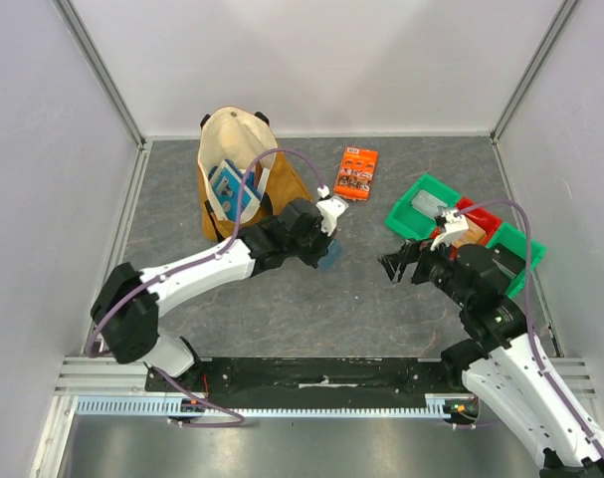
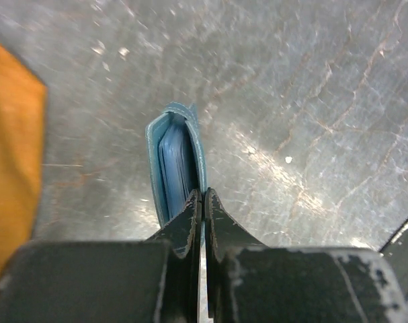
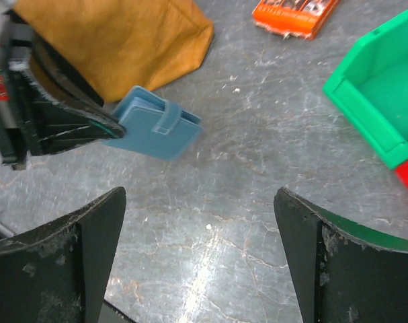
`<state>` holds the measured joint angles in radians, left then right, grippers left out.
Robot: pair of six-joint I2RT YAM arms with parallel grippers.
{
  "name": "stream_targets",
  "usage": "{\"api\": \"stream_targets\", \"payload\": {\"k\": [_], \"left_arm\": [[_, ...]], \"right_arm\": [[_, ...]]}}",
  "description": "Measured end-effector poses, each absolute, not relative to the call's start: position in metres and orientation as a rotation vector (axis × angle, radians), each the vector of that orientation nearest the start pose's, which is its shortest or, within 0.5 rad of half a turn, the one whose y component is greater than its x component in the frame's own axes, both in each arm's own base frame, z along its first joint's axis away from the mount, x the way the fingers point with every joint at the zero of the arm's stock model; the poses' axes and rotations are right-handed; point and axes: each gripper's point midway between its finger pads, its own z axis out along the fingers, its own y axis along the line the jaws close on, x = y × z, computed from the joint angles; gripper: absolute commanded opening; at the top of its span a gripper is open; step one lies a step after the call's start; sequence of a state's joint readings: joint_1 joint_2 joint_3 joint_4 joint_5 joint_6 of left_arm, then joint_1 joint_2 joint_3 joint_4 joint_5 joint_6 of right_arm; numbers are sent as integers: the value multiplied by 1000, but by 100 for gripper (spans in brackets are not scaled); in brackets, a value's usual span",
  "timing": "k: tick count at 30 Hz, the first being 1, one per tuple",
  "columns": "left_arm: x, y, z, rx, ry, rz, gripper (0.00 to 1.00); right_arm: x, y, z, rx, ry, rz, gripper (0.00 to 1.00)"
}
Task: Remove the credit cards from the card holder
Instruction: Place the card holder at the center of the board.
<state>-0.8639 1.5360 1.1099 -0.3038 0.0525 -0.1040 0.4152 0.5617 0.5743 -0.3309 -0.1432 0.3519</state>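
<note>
Light-blue, folded shut with its tab across, the flat bifold card holder was clamped at one end by the left end effector near the centre of the grey tabletop. Its long axis pointed right toward the right end effector, which was spread wide apart. Print on the far orange packet was too small to read. A tan fabric bag sat just left, green plastic bins right.
</note>
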Motion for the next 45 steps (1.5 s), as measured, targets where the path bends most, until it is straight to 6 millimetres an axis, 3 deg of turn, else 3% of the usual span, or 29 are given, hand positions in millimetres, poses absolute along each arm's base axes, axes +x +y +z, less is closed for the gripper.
{"api": "stream_targets", "payload": {"k": [3,6,8,13,15,20,22,27,34,36,40,45], "left_arm": [[263,-325,157,917,2077,-451,2],[254,-334,165,959,1996,-372,2],[240,-342,157,1001,1970,-326,2],[193,-361,110,1165,1961,-238,9],[174,-378,108,1188,1928,-268,18],[124,-395,78,1284,1959,-303,71],[117,-392,70,1291,1992,-299,77],[124,-386,83,1185,2034,-303,78],[147,-371,141,872,2083,-455,73],[158,-361,148,763,2115,-496,73],[179,-334,127,571,2245,-526,72],[186,-314,87,433,2400,-542,70]], "right_arm": [[225,131,213,-100,1882,621,98],[224,117,224,-25,1818,585,98],[221,107,234,24,1767,563,98],[212,81,254,151,1659,518,98],[209,73,258,191,1631,503,98],[205,59,258,249,1617,461,98],[205,59,254,251,1636,452,98],[209,63,242,236,1713,436,98],[218,86,211,158,1882,463,95],[220,96,199,128,1949,482,93],[224,120,167,76,2104,555,86],[221,138,120,74,2276,610,74]]}}
